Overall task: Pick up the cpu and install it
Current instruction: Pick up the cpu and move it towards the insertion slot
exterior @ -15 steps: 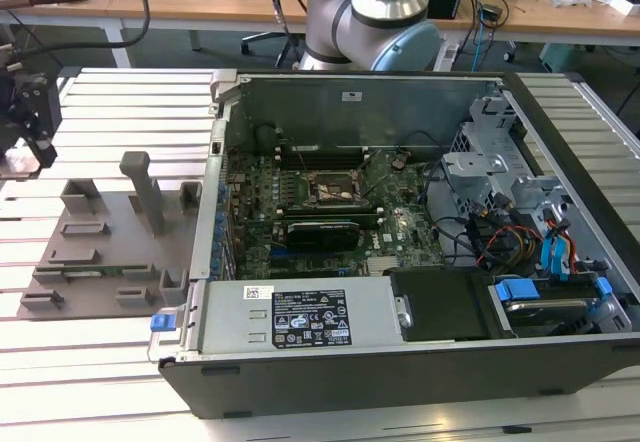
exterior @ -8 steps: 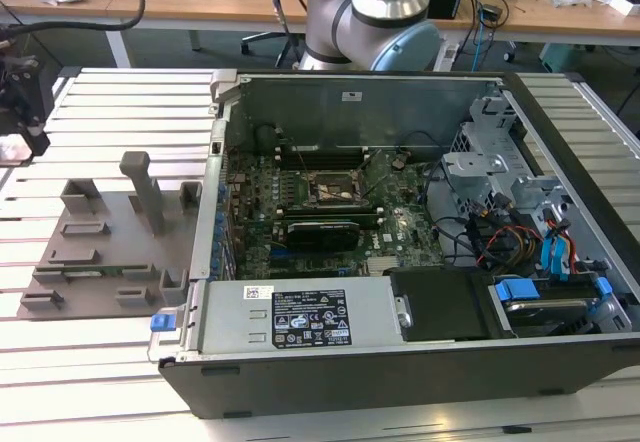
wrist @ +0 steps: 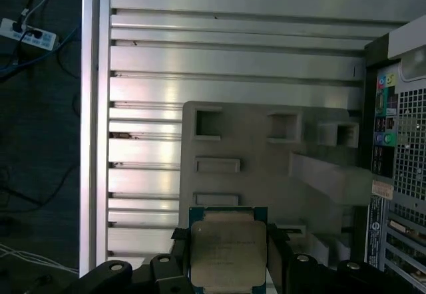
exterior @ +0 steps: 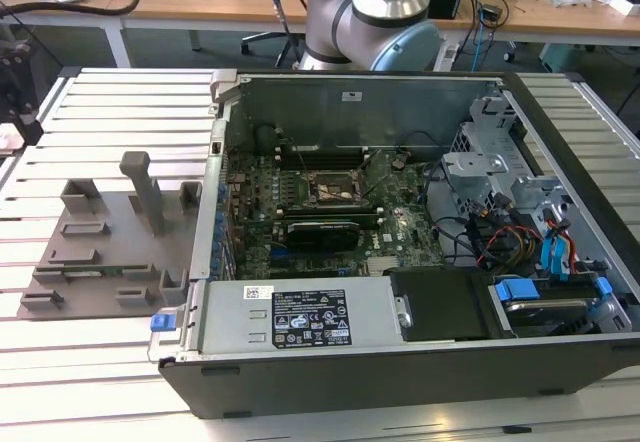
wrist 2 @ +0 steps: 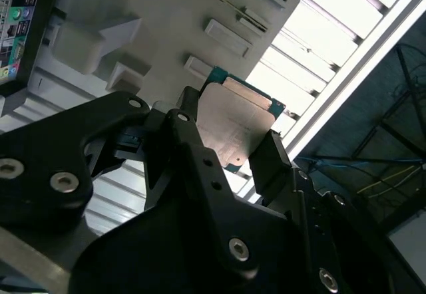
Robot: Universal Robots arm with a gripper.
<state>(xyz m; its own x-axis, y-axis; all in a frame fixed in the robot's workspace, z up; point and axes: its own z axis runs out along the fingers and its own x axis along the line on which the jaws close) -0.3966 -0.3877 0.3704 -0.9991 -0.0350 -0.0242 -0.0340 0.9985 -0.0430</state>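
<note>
The gripper [wrist 2: 233, 136] is clamped on the cpu [wrist 2: 234, 122]. In both wrist views a black finger presses against each of two opposite edges of the chip. The cpu's silvery metal top faces the cameras, with a thin green rim showing round it [wrist: 227, 257]. The chip sits level between the fingers [wrist: 180, 241] over the near edge of the grey holder plate [wrist: 266, 154], which lies on the slatted aluminium table [wrist: 233, 68]. The chip hangs well above the plate.

In the exterior view the holder plate [exterior: 110, 232], with its upright posts, lies on the table [exterior: 110, 92] at nine o'clock of the open computer case [exterior: 350, 102], just beside its wall. Inside the case, the dark square socket frame [exterior: 335, 190] sits on the green motherboard at about eleven o'clock of the case's middle, and its lid looks open. The grey power supply [exterior: 300, 317] runs along the case's six o'clock side. The arm's base joint [exterior: 385, 12] stands at twelve o'clock, behind the case.
</note>
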